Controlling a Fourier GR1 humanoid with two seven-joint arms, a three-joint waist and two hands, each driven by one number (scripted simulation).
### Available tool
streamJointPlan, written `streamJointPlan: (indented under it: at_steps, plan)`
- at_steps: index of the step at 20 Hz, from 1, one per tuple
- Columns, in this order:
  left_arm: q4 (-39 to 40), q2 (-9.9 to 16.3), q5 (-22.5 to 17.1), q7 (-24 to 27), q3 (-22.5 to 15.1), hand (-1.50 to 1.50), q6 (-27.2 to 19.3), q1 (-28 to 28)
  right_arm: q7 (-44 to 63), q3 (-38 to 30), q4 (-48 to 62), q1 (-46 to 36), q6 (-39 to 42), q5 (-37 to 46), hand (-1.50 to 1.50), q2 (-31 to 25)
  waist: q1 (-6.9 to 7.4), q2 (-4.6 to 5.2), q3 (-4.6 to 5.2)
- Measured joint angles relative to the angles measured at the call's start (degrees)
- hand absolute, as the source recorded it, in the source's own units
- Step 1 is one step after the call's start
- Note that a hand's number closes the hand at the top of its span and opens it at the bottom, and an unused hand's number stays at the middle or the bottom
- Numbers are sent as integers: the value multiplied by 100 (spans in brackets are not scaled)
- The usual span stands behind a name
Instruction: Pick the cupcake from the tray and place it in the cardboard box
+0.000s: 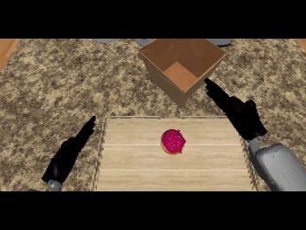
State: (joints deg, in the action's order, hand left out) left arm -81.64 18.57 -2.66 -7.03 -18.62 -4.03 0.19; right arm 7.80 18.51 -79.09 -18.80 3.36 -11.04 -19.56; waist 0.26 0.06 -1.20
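A cupcake [173,141] with pink-red frosting lies in the middle of a light wooden tray [128,170]. An open cardboard box [181,67] stands behind the tray, slightly right of centre, its inside showing. My right hand [238,112] stretches with straight fingers over the tray's far right corner, its fingertips close to the box's near right side. It holds nothing and is well right of the cupcake. My left hand [69,155] rests open just outside the tray's left edge, fingers pointing away.
The counter [49,81] has a speckled brown granite top, with wooden strips at the far left and right edges. Grey objects [221,42] peek out behind the box at the top.
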Motion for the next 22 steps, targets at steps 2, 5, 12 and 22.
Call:
streamJointPlan:
  at_steps: [2, 5, 12, 22]
  plan:
    - [-81, 78, 21, 79, 113, 0, 29, -159, 74, -157, -323, -86, -42, -48, -150, -72, -43, -15, 45]
    - [-299, 290, 71, 379, 353, 0, 62, -515, 128, -566, -833, -517, -304, -61, -150, -208, -115, -71, 91]
    - [-572, 583, -11, 1031, 756, 0, 399, -1019, 330, -992, -1903, -499, -391, 655, -150, -1245, -165, -68, 125]
    - [-523, 571, 38, 1258, 928, 0, 638, -1222, 39, -439, -2840, -221, 396, 1829, -150, -2002, -57, -21, 125]
